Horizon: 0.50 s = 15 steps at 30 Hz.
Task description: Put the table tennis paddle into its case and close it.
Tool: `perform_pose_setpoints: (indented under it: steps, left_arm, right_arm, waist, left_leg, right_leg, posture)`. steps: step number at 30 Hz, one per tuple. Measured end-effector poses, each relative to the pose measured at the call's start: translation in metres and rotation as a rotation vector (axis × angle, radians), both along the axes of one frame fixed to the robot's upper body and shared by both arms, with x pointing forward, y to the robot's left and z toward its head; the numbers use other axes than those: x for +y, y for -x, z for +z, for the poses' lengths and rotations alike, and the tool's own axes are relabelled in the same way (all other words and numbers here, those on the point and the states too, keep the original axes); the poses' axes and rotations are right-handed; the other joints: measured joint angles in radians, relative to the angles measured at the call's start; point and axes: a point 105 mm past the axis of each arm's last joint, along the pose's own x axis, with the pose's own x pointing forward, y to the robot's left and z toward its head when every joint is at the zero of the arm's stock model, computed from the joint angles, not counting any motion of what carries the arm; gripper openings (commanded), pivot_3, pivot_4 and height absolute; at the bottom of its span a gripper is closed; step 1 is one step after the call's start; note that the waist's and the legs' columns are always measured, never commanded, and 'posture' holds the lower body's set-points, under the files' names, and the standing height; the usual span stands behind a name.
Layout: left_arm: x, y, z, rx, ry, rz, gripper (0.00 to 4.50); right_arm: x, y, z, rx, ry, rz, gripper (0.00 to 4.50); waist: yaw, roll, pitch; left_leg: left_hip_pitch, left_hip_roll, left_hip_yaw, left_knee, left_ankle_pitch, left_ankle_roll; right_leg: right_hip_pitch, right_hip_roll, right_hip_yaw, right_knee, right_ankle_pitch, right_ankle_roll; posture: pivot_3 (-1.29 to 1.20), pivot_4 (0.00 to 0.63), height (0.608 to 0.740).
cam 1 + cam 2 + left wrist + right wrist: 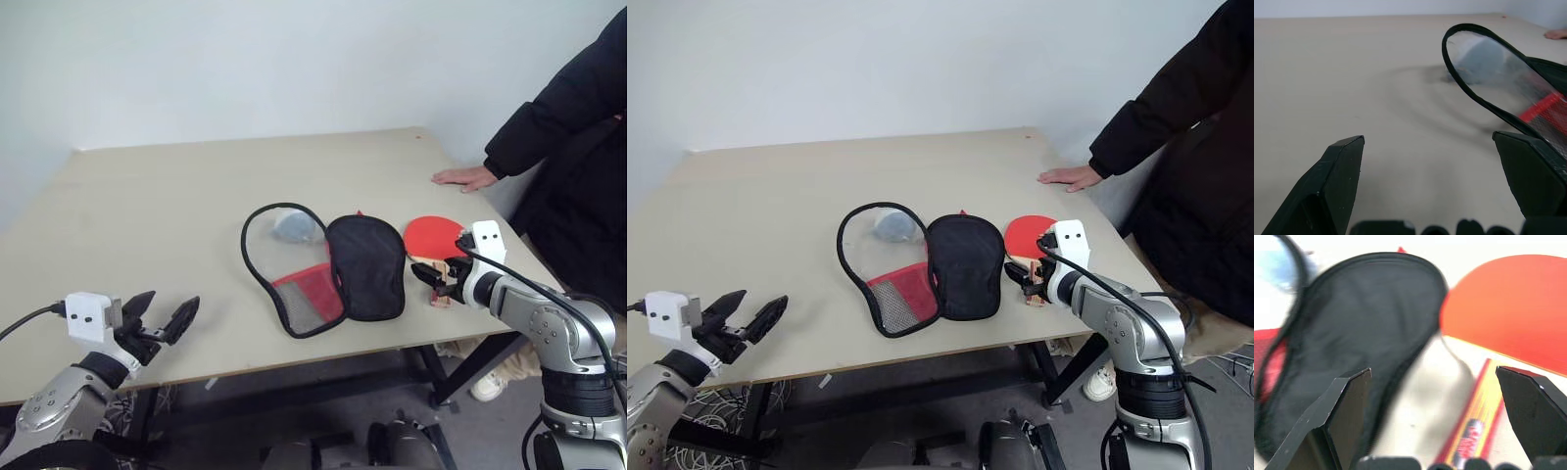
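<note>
Fingers of the left gripper (162, 315) spread wide, empty, over the table's (157, 206) near edge. Right gripper (436, 279), spread too, hovers over the paddle (432, 236) handle. Its case (328, 264) lies unzipped just beside it. A person's hand (465, 177) rests on the right edge.

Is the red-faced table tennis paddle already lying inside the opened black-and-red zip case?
No, the red-faced paddle lies on the table beside the opened black-and-red case.
</note>
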Motion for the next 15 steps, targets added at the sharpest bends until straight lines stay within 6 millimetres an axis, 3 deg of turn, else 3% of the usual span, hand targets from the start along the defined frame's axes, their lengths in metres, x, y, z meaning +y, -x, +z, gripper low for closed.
perform_pose_setpoints:
  steps: [3,6,15]
  left_arm:
    - [-0.002,-0.005,0.004,-0.017,-0.002,-0.015,4.50]
    - [-0.007,-0.006,-0.003,0.006,0.007,-0.033,4.50]
    - [-0.019,-0.012,0.002,-0.019,0.001,-0.138,4.50]
  right_arm:
    - [-0.003,-0.005,-0.001,-0.004,0.019,-0.048,4.43]
    - [-0.005,-0.008,-0.014,0.034,0.029,-0.113,4.43]
    - [0.006,-0.008,-0.033,0.076,0.059,-0.183,4.43]
  waist:
    - [0.000,0.000,0.000]
    - [-0.004,0.000,0.000]
    - [-0.009,0.001,0.000]
  left_leg:
    - [0.001,0.002,0.000,0.000,0.000,-0.001]
    - [0.001,0.003,0.001,0.000,0.000,-0.002]
    - [0.001,0.004,0.002,-0.001,0.000,-0.003]
  right_leg:
    - [0.000,0.004,0.001,0.000,0.000,0.000]
    - [-0.001,0.006,0.001,0.000,0.000,0.000]
    - [-0.002,0.007,0.003,0.000,0.000,-0.001]
  posture:
    - [0.00,0.000,0.740]
    - [0.00,0.000,0.740]
    - [0.00,0.000,0.740]
